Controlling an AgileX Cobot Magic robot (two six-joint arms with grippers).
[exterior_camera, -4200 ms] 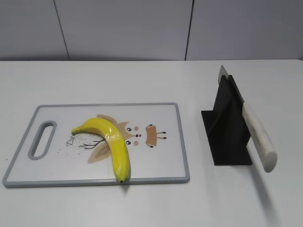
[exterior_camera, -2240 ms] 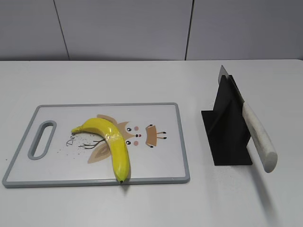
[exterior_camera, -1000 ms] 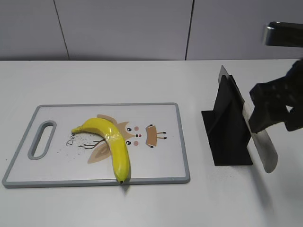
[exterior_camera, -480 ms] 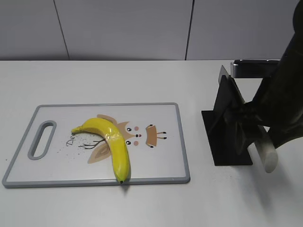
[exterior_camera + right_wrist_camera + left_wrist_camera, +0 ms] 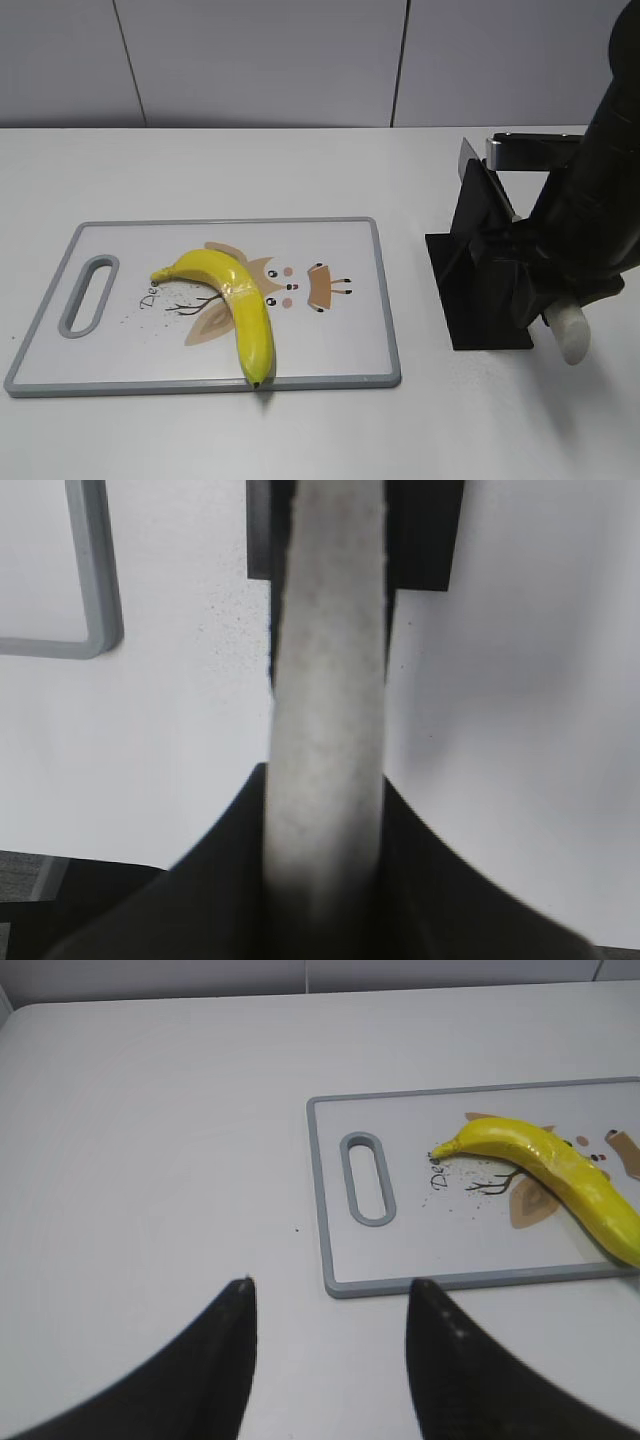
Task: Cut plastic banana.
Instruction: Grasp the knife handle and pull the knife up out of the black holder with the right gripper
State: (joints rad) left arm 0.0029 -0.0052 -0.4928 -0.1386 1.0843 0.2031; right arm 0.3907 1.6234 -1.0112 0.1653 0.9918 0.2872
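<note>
my right fingers (image 5: 325,880) sit tight on either side of the knife handle (image 5: 328,710), which leans in its black stand (image 5: 480,265). my left fingers (image 5: 330,1360) hang spread wide over the white surface (image 5: 150,1160), holding nothing. farther left, the plastic banana (image 5: 235,300) lies on the cutting board (image 5: 330,360). grey wall panels stand behind.

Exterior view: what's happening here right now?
The right gripper is around the white handle of the knife, which sits in its black stand; the fingers are clamped on it. The curved glossy yellow plastic banana lies uncut on the grey-rimmed white cutting board. The left gripper is open over the bare table left of the board.
</note>
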